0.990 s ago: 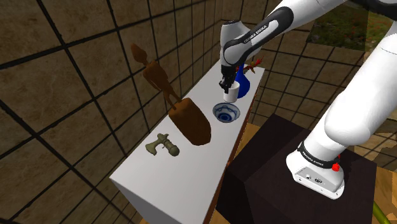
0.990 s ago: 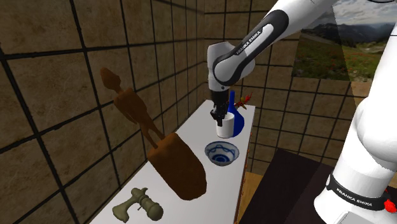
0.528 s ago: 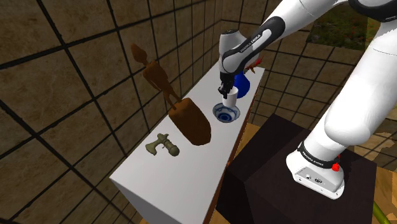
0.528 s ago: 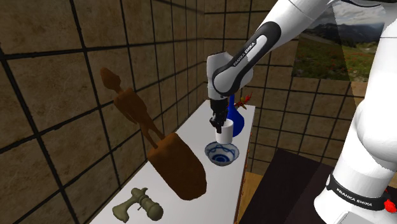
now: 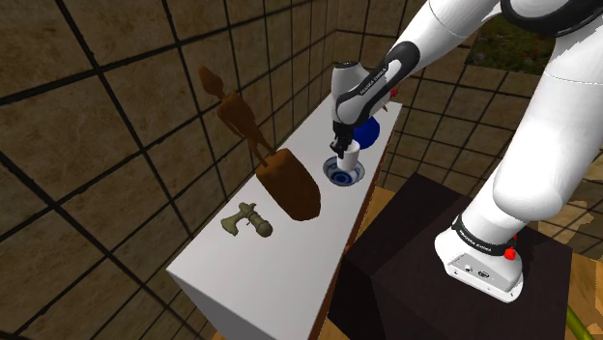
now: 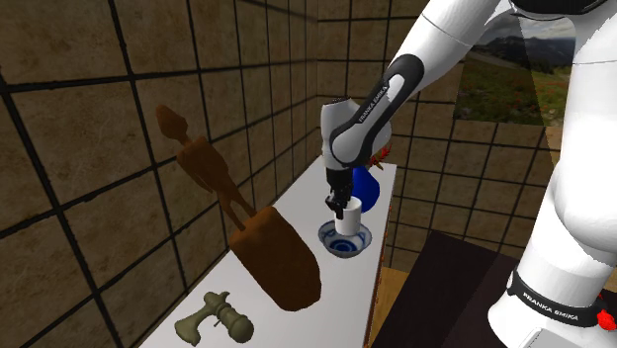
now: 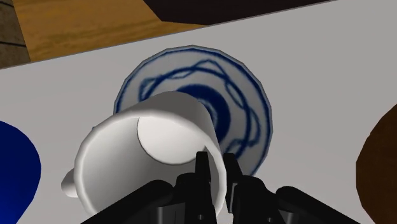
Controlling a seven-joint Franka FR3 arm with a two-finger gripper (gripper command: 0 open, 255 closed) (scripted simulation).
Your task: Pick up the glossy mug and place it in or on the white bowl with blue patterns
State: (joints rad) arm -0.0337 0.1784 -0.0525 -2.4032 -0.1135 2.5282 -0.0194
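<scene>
White mug (image 7: 149,153), rim pinched in the hand (image 7: 215,167), hangs over the blue-patterned bowl (image 7: 245,83) — near the edge of the table (image 7: 318,76).

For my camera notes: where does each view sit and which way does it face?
Shoulder view: beside the stand, looking down over the table; stand and arm show.
Second exterior view: closer, looking along the table; arm shows.
Wrist view: on the hand, looking down at mug and bowl; fingers show.
All three share mug and bowl.
</scene>
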